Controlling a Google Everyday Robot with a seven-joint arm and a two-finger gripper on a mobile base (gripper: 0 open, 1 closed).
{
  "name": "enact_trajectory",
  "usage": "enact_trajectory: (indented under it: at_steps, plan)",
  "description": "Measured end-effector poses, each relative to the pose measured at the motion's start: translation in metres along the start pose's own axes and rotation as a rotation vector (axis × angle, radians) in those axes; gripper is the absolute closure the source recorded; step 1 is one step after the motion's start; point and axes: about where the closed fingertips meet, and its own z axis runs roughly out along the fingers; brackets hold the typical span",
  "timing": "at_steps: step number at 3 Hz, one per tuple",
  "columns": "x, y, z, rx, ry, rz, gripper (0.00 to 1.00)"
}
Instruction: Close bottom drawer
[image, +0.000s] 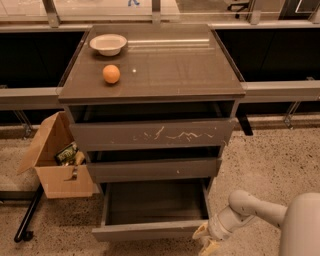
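Note:
The bottom drawer (150, 230) of the grey-brown cabinet stands pulled out, its plain flat front low in the view and its dark grey inside showing. My gripper (205, 241) with yellowish fingers is at the lower right, right beside the right end of that drawer front, near the floor. My white arm (255, 210) reaches in from the lower right corner. Above it are the middle drawer front (155, 169) with one small white speck and the top drawer front (152, 134) with white scratch marks, both slightly pulled out.
On the cabinet top (175, 65) sit an orange (111, 74) and a white bowl (108, 44). An open cardboard box (57, 165) with items stands on the speckled floor to the left. A dark bar (27, 215) lies at the lower left.

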Motion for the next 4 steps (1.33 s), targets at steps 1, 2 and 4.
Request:
enact_trajectory:
  at_steps: [1,2,4]
  plan:
    - [0.016,-0.012,0.030,-0.007,-0.021,0.000,0.71]
    - [0.038,-0.038,0.067,0.034,-0.037,0.007,0.99]
    - [0.056,-0.074,0.087,0.124,-0.064,0.019,1.00]
